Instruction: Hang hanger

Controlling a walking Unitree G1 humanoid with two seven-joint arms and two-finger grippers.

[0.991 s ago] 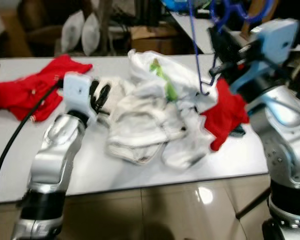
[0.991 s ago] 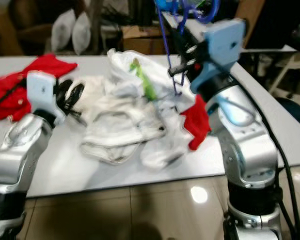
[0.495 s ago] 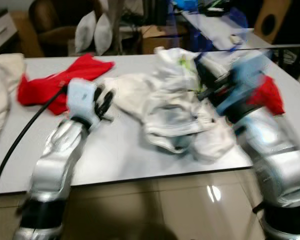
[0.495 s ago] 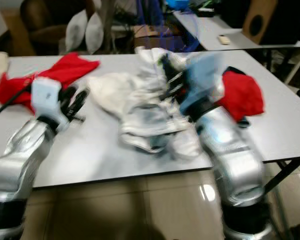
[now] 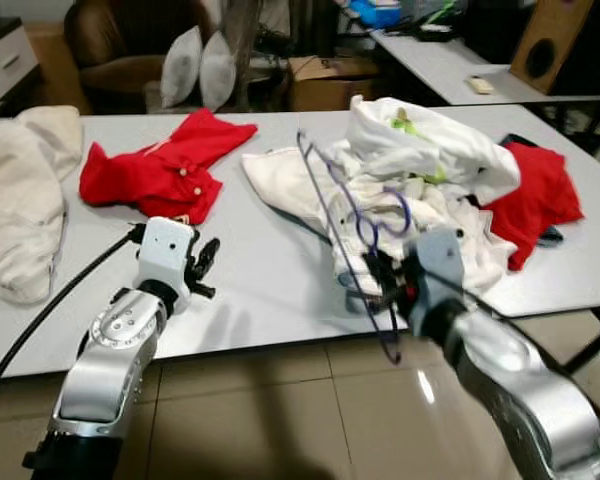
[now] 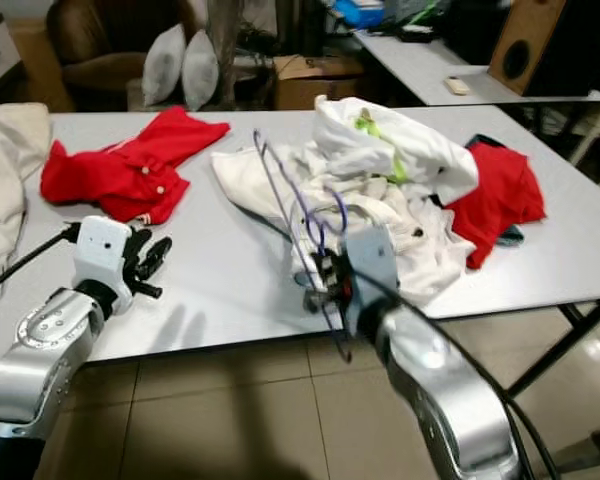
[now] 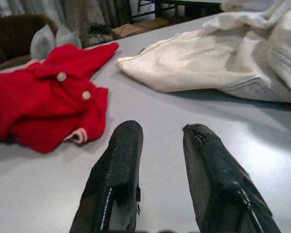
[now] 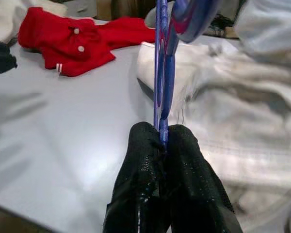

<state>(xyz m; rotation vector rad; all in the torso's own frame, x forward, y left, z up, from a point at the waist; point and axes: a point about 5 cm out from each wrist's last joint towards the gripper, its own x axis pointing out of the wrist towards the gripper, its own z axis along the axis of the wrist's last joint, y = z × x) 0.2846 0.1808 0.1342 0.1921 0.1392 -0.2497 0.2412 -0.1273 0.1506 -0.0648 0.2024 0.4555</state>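
Cluttered room: armchair with pillows upper left, long grey worktop (image 5: 260,300) across mid-frame, tiled floor below.

Left eye view: red shirt (image 5: 165,170) upper left of centre, cream cloth at far left edge, white clothes pile (image 5: 420,180) centre right, a second red garment (image 5: 540,195) at right. Left tool (image 5: 202,268) lower left, over bare worktop, fingers a little apart, empty. Right tool (image 5: 385,292) lower centre right at the worktop's near edge, clamped on the blue wire hanger (image 5: 345,225). Hanger's long axis runs up and left from the grip to the frame's middle; hook loop just above the tool, in front of the white pile.

Right eye view: same layout, hanger (image 6: 300,225) at centre.

Left wrist view: both fingers (image 7: 116,174) parted with a clear gap, nothing between, red shirt ahead at left.

Right wrist view: fingers (image 8: 145,194) pressed together on the hanger wire (image 8: 161,73), which rises straight up from the tips.

Judgement: right arm owns the hanger; no rail or hook visible, so the next move needs one found first.
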